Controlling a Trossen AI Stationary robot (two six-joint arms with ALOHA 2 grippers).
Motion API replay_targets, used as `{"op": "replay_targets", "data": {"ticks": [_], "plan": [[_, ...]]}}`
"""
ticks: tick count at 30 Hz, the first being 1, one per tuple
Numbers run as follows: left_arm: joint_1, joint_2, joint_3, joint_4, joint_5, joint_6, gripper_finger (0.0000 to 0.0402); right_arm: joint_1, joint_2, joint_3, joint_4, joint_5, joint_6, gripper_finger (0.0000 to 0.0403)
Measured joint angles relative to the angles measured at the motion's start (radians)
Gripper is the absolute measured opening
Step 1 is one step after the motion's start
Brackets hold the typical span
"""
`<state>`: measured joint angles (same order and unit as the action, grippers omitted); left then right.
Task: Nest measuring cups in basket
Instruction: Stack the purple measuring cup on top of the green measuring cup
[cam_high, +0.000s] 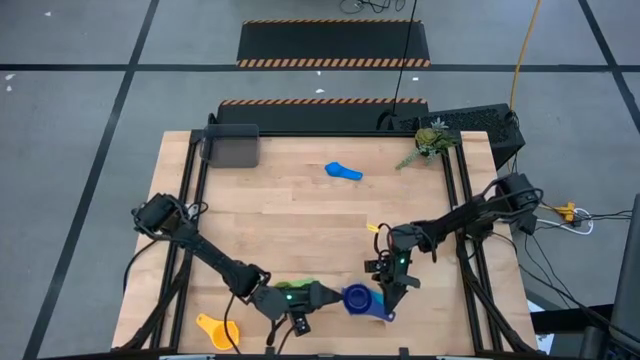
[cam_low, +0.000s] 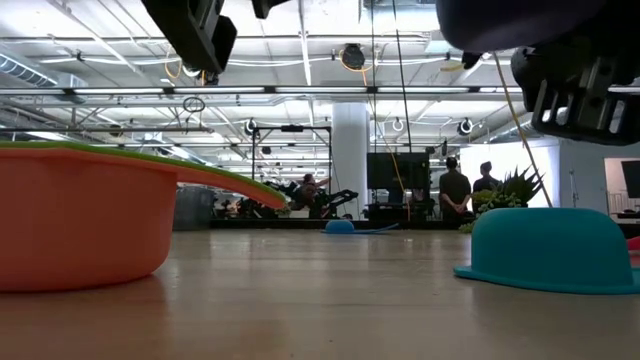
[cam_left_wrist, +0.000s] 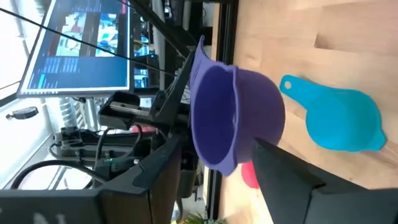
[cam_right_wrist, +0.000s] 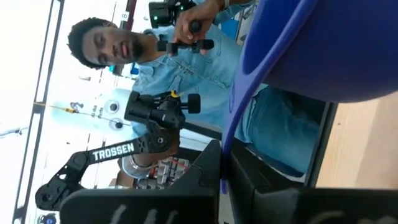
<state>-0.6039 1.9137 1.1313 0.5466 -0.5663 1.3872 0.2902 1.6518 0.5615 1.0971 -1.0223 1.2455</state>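
Orange cup (cam_low: 80, 225) sits closest to the low camera, upright on the table. A green edge shows over its rim, but I cannot tell whether a green cup is nested in it or lies behind it. It lies beneath the left gripper (cam_high: 325, 297).

That gripper's fingers (cam_left_wrist: 283, 177) stand on either side of the bowl of the dark blue cup (cam_left_wrist: 230, 118), which is held off the table upright. Whether they already press on it cannot be told.

Just beyond the cup, the right gripper (cam_high: 388, 298) is clamped on its flat handle, so the step looks like a handover. To do it well, the left fingers should seat squarely across the bowl wall. The right gripper should let go only once that hold is firm, since the smooth round plastic could twist or slip out.

Ahead of the left gripper and to one side, a teal cup (cam_left_wrist: 336, 118) rests mouth down on the table.

Well apart from both grippers, at the table's far corner, the basket (cam_high: 230, 146) shows no coloured cup inside. A light blue cup (cam_high: 343, 171) lies loose on the table near it.
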Motion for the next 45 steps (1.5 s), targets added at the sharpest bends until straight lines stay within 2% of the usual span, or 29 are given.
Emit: {"op": "replay_targets", "data": {"ticks": [13, 33, 39, 45], "plan": [[0.035, 0.0, 0.0, -0.004, 0.102, 0.069, 0.0132, 0.026, 0.0, 0.002, 0.045, 0.03, -0.012, 0.0], [0.066, 0.0, 0.0, 0.004, 0.133, 0.093, 0.0131, 0.026, 0.0, 0.002, 0.043, 0.025, -0.006, 0.0], [0.066, 0.0, 0.0, 0.004, 0.173, 0.093, 0.0129, 0.026, 0.0, 0.002, 0.043, 0.022, -0.001, 0.0], [0.066, 0.0, 0.0, 0.002, 0.174, 0.08, 0.0073, 0.026, 0.0, 0.002, 0.043, 0.018, -0.003, 0.0]]}}
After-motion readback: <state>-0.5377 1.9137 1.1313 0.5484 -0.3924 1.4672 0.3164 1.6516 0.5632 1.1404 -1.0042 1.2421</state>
